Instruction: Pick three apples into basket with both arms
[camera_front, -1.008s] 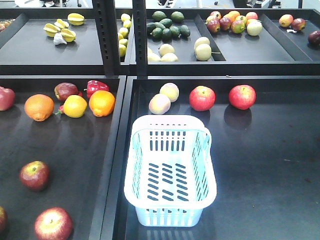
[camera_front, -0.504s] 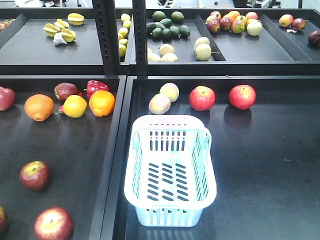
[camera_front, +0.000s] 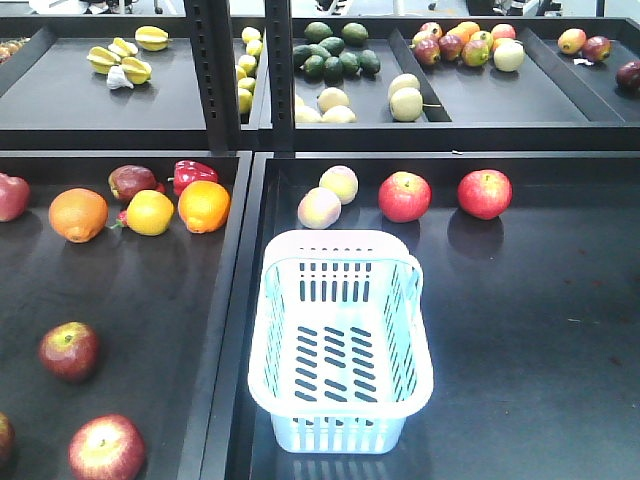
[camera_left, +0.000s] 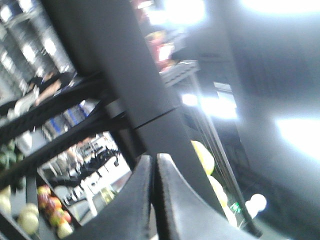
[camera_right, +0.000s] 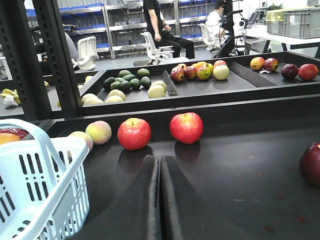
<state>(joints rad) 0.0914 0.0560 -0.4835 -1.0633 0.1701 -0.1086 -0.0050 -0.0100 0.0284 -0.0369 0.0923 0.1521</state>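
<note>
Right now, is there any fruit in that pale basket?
No, the basket is empty; its slotted bottom shows bare in the front view.

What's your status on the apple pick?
Left gripper shut, empty; right gripper shut, empty. Basket empty. Apples on the left tray, untouched. Nothing seen in the way.

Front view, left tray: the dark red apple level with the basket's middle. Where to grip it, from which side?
I'd take the apple across its round middle, from above: it sits stem end up with bare tray all round, both flanks free.
</note>
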